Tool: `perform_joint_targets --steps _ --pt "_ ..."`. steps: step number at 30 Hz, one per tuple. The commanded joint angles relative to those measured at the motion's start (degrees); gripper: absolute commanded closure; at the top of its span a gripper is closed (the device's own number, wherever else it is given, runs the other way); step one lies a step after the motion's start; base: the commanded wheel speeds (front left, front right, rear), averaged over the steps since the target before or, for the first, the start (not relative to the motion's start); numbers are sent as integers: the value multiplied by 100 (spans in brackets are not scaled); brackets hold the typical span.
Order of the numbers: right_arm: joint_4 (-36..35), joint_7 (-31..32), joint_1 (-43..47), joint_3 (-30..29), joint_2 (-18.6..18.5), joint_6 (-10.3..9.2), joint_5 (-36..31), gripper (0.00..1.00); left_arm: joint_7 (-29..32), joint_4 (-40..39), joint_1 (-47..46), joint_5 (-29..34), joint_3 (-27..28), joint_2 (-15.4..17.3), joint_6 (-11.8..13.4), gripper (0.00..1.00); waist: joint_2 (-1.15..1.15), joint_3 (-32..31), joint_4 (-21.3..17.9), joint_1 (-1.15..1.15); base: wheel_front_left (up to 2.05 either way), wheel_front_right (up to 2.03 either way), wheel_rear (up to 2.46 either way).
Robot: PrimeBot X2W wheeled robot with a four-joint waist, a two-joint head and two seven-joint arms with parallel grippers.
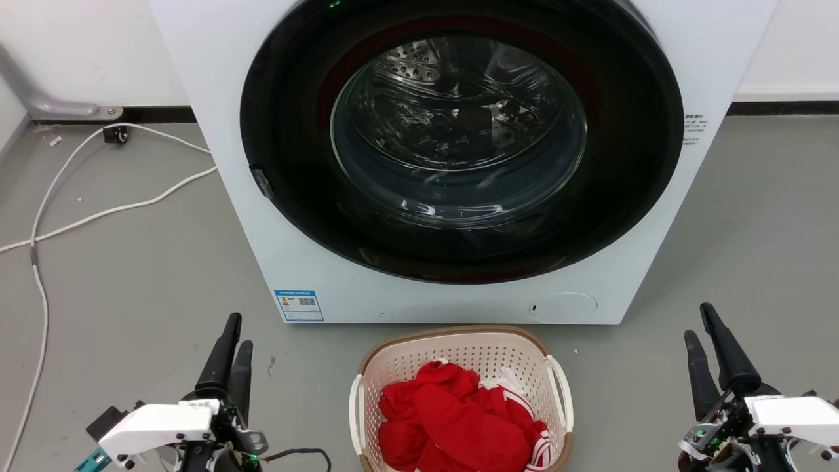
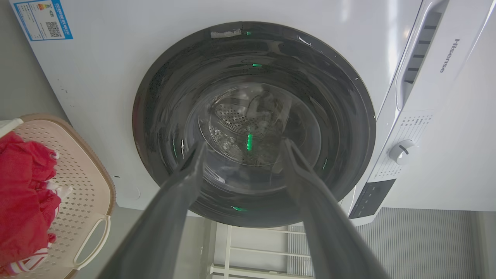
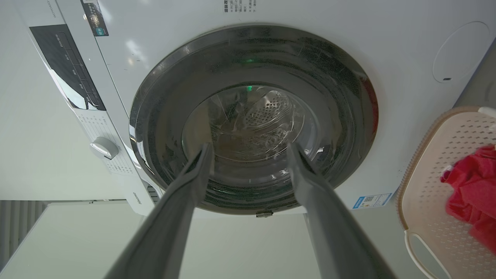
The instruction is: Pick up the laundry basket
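Left gripper (image 1: 240, 331) and right gripper (image 1: 697, 320) — both parted, empty — either side of laundry basket (image 1: 459, 354)

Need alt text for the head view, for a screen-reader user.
A cream laundry basket holding red clothes sits on the grey floor just in front of a white washing machine whose round door is shut. The left gripper and right gripper sit low at either side of the basket, touching nothing.

The laundry basket (image 1: 459, 351) is coloured cream, dotted with perforations, rimmed in woven-look brown and handled in white. The clothes (image 1: 452, 419) are red, striped white. The washing machine (image 1: 203, 72) is white, its door (image 1: 288, 196) ringed black.
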Motion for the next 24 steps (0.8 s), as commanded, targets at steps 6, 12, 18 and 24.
perform_joint_targets --steps 6,12,18,24 --pt "-317 -218 58 47 -5 0 -267 0 -225 -235 -112 217 -221 19 -7 0 0 -8 37 0 0 0 0" --pt "-458 -373 168 27 -2 0 -802 0 -379 -365 -125 635 -318 21 -8 0 0 -14 79 0 0 0 0" --pt "-641 -538 252 -14 1 0 -1879 0 -543 -512 -142 1419 -402 17 -9 0 0 -20 131 0 0 0 0" --pt "-769 -673 314 -19 4 0 -2849 0 -676 -575 -167 2118 -466 14 -10 0 0 -22 172 0 0 0 0"
